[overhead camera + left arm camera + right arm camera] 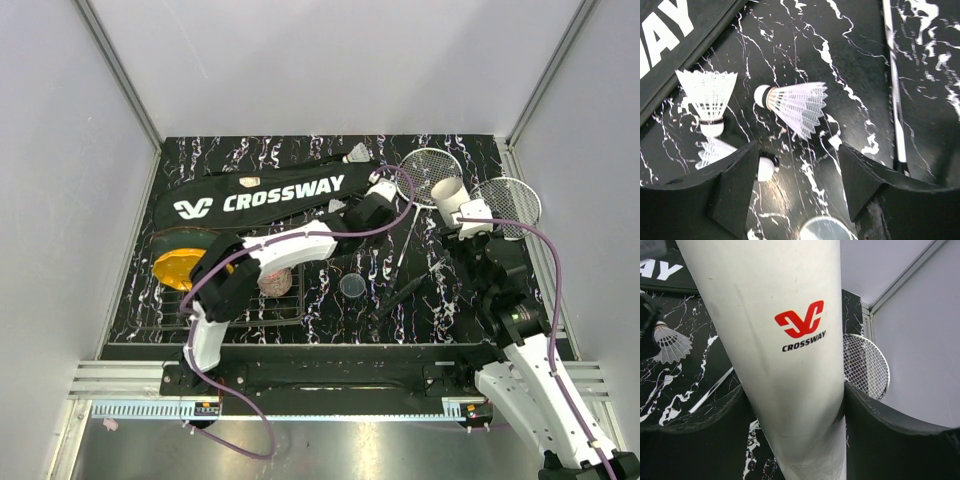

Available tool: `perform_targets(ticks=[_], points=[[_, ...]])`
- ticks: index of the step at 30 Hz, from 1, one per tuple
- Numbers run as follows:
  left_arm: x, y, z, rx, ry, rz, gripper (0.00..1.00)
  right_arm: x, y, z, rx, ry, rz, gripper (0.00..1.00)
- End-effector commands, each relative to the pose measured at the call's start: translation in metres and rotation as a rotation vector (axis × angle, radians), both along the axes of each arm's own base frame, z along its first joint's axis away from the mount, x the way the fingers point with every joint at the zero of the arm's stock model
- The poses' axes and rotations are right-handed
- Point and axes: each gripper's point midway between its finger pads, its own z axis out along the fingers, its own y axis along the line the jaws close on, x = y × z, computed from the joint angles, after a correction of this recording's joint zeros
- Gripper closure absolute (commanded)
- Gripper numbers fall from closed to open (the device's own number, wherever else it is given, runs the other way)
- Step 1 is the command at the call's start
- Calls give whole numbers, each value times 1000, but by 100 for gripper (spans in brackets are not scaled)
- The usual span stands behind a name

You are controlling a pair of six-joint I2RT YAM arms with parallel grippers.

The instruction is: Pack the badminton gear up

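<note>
At the left of the tabletop (200, 155) lies the long black CROSSWAY bag (265, 195), flat. Whether its mouth is open cannot be told.

Just past the bag's right end, the left end effector (797, 182) hovers low over a cluster of shuttlecocks, jaws spread wide with nothing between them. In the left wrist view a shuttlecock (710, 95) lies on its side beside the bag's edge. A side-lying shuttlecock (795, 102) rests just ahead of the gap. A third shuttlecock (715, 152) is partly hidden behind the left finger (735, 185). A racket shaft (895, 100) runs past the other finger.

Farther right, the right end effector (795, 410) is clamped around the white tube (790, 330), which appears lifted and tilted, its open end visible from above. Two racket heads (430, 175) lie near it on the tabletop.

The risks come mostly from crowding. If the left end effector descends slightly off-centre, a finger may pin the half-hidden shuttlecock or push the one beside the bag. Closing on the feather skirt rather than the cork could crush it or flick the light shuttlecock away. The smooth tube could twist or slide in its grip if bumped, and the two arms are close enough to collide during a hand-off.
</note>
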Motion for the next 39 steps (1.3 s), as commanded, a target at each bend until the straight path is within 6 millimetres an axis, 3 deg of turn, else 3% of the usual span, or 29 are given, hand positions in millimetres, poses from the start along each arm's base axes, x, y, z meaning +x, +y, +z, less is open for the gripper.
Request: perform_targets(ticks=[1, 4, 9, 14, 15, 16, 17, 18, 19, 20, 22, 23, 24, 25, 26, 27, 28, 29, 30, 32, 35, 39], points=[[36, -1, -1, 71, -84, 10, 33, -1, -11, 30, 62, -107, -72, 73], [47, -13, -9, 86, -103, -14, 34, -2, -12, 31, 55, -118, -70, 73], [54, -13, -28, 124, -92, 5, 37, -2, -10, 34, 50, -134, -53, 73], [64, -7, -39, 197, -131, 15, 58, -1, -10, 30, 43, -126, -58, 73], [65, -7, -36, 192, -132, 12, 70, -1, -10, 30, 42, -126, -58, 73], [66, -9, -33, 182, -132, 2, 75, 0, -10, 29, 39, -122, -56, 72], [65, -11, -26, 161, -126, -12, 81, 1, -10, 28, 36, -119, -57, 73], [65, -10, -17, 143, -124, -9, 94, 1, -10, 27, 31, -116, -57, 73], [62, -10, -10, 116, -114, -5, 98, 2, -11, 24, 20, -109, -59, 73], [55, -11, 17, 69, -114, -24, 100, 2, -11, 24, 15, -108, -59, 73], [46, -7, 40, -4, -81, -25, 100, 2, -11, 21, -4, -101, -54, 73], [32, -3, 78, -88, -67, -61, 100, 3, -10, 19, -11, -96, -50, 73], [27, 7, 84, -127, -33, -66, 100, 3, -9, 16, -17, -90, -41, 73], [18, 11, 103, -210, -6, -73, 100, 2, -9, 16, -26, -92, -38, 73], [1, 7, 117, -299, 47, -155, 100, 2, -7, 14, -34, -88, -27, 73], [-6, 27, 144, -378, 48, -172, 100, 3, -2, 13, -43, -86, 8, 73], [-15, 32, 155, -450, 82, -202, 100, 2, 0, 10, -61, -81, 27, 73], [-35, 26, 172, -543, 135, -328, 100, 2, 4, 10, -66, -85, 51, 73], [-42, 43, 192, -602, 132, -366, 100, 0, 14, 8, -68, -85, 114, 73], [-76, 43, 224, -731, 191, -548, 100, -3, 26, 8, -87, -99, 193, 72], [-111, 51, 255, -842, 230, -712, 100, -10, 49, 7, -93, -118, 334, 72], [-134, 42, 262, -910, 360, -827, 100, -21, 79, 3, -87, -119, 523, 73]])
